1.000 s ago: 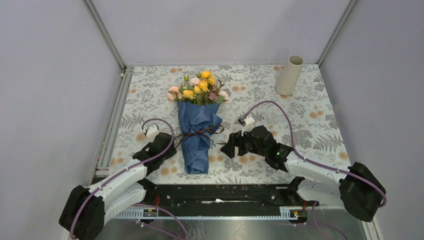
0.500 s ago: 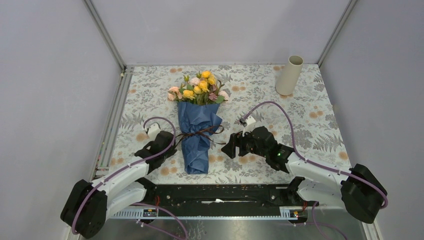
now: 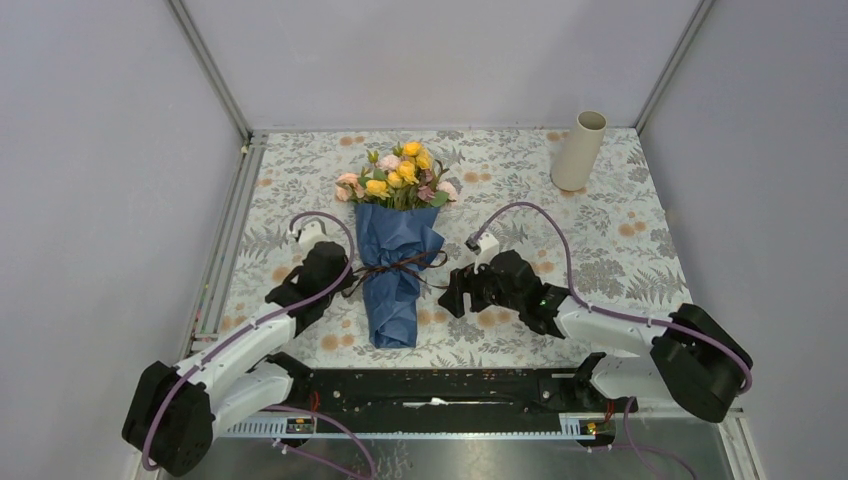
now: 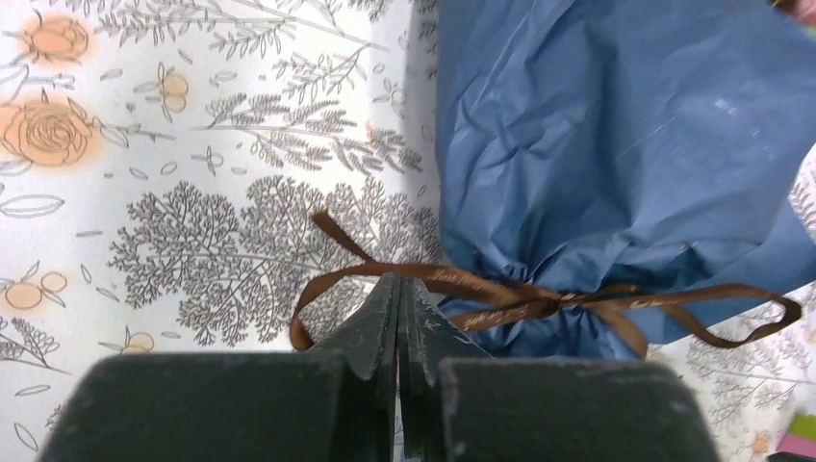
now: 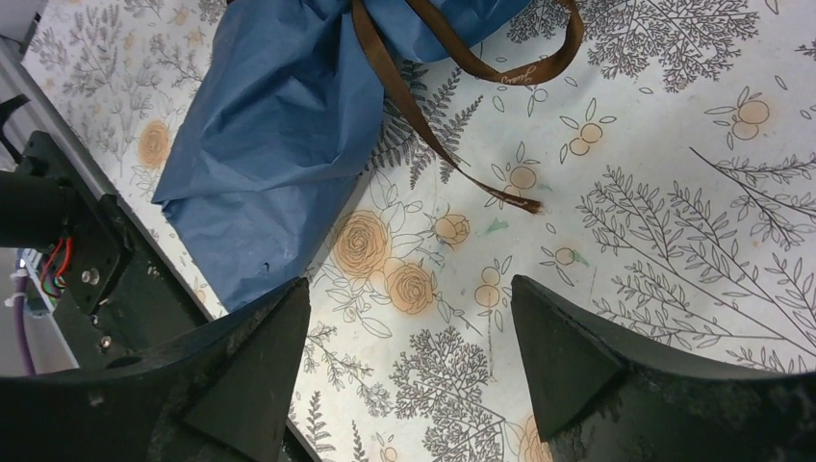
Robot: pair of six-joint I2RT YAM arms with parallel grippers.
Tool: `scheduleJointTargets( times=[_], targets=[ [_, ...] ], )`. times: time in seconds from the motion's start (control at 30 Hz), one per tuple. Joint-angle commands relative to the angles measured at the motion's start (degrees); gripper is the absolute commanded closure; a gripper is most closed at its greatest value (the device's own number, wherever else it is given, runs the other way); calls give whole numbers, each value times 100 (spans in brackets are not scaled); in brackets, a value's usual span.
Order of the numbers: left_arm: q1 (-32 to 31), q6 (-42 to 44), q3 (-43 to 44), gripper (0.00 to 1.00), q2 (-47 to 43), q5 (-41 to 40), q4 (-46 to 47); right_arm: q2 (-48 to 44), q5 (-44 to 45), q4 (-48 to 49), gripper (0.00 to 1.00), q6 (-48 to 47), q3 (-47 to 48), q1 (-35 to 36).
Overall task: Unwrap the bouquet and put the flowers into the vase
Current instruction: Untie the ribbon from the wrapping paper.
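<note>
Very little of the task is done as yet. Nearest, the left hand (image 4: 399, 281) is closed tight. Its tips sit exactly on one loop of the brown ribbon (image 4: 539, 300), and I judge that it pinches this loop, though the ribbon is thin and the grip is hard to confirm. The knot lies just ahead of this hand and a little to its right, and it is not opened: the bow keeps both loops and the blue paper (image 4: 616, 144) is gathered under it. The right hand (image 5: 411, 289) stands wide and holds nothing. It hovers over the table (image 3: 620, 250), with one loose ribbon end just ahead of it and the lower part of the paper ahead and to its left, not touching. Between the two hands the bouquet (image 3: 397, 240) lies flat and fully wrapped, and the flowers (image 3: 398, 175) point away, beyond both hands. The vase (image 3: 579, 150) stands upright far past the right hand, near the back right corner, well apart from the bouquet, and no stem shows above its mouth. Left to do: untie the bow, open the paper, then carry the flowers to the vase.
</note>
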Motion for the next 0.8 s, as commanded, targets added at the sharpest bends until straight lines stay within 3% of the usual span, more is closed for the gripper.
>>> scheduleJointTargets(
  times=[0.0,0.13,0.53,0.77],
  targets=[
    [118,178,404,100,167,21,83,315,-119,563,17,-292,308,57],
    [128,-73,348,98,301,-28,-221,581,-87,680,18,-437,416,74],
    [180,-450,-137,70,-219,-59,-494,1504,-81,678,24,-840,1037,332],
    [250,-411,-165,67,-150,60,-490,1899,404,363,32,-1142,1389,557]
  ],
)
